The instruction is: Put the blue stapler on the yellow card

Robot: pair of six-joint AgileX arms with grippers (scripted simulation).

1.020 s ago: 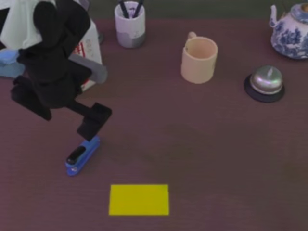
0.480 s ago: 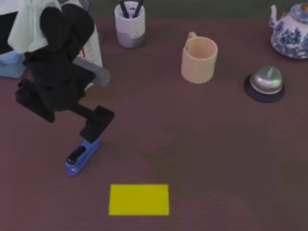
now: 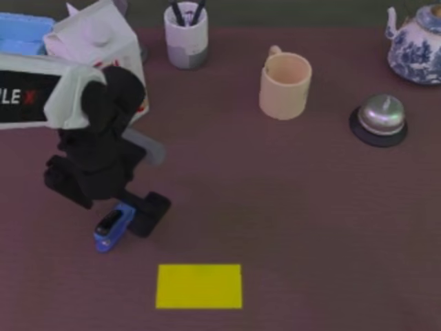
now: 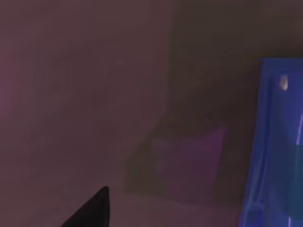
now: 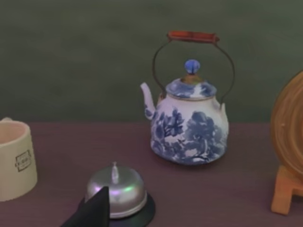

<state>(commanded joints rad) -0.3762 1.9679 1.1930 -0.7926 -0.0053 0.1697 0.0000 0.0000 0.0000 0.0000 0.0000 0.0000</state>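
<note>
The blue stapler lies slantwise on the table at the front left, with a black patch on top. In the left wrist view it fills the edge as a tall blue body. My left gripper is low over the stapler's far end and open. One black finger rests on the table just right of the stapler; the other is hidden under the arm. The yellow card lies flat to the front right of the stapler, bare. My right gripper is parked outside the top view, open, facing the bell.
A milk carton and a light-blue box stand behind the left arm. A pen cup, cream mug, service bell and blue-and-white teapot line the back. A wooden stand sits beside the teapot.
My left arm has dropped and come forward, so the finger that hung behind the stapler now sits beside it on the table. The stapler and the card have not moved.
</note>
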